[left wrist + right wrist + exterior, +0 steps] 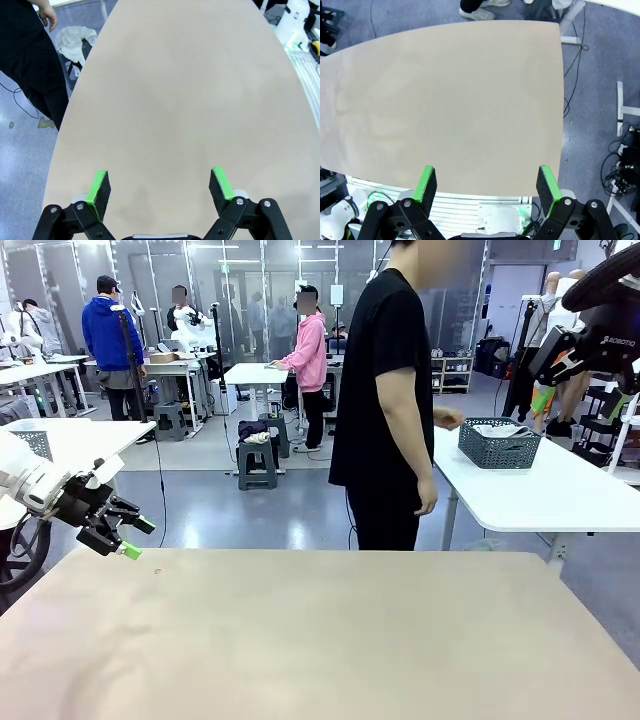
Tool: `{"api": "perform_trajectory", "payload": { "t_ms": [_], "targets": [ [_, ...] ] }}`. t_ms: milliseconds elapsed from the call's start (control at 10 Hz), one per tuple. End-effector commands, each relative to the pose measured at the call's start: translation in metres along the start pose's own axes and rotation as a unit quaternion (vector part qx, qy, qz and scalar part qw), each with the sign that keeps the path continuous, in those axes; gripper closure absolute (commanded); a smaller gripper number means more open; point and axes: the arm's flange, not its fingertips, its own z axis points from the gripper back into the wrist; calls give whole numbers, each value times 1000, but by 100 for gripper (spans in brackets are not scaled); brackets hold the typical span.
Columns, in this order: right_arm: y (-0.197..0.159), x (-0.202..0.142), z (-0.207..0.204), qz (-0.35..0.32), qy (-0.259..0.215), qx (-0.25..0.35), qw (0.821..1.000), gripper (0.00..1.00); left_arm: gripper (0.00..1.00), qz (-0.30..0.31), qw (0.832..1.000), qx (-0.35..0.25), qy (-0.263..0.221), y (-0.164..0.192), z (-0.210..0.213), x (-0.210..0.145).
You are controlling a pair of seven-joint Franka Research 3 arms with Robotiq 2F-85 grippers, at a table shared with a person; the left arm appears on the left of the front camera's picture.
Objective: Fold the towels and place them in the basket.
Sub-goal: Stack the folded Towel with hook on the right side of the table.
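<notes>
The left pincer [128,537] is hanging spread wide and gripping nothing over the left end of the tan counter [320,640]. A person [385,390] in black is standing at the counter's far edge, reaching toward the dark grey basket [498,444] sitting on a white side table [550,490] to the counter's far right, with pale towels [497,429] lying inside it. The right pincer [485,185] is hovering spread above the counter's near edge.

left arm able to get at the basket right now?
Probably not. The basket sits on a separate white table beyond the person, far right of the scene. The left gripper hangs open at the left edge of the beige table, with floor between the two tables.
</notes>
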Motion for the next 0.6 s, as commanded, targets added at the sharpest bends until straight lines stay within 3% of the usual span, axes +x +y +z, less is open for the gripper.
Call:
{"api": "perform_trajectory", "payload": {
  "t_ms": [0, 500],
  "targets": [
    [0, 2, 2, -1, 4, 2, 1000, 0, 13, -1, 1000, 1, -1, 0, 1, 1],
    [0, 2, 2, -1, 4, 2, 1000, 0, 13, -1, 1000, 1, -1, 0, 1, 1]
  ]
}}
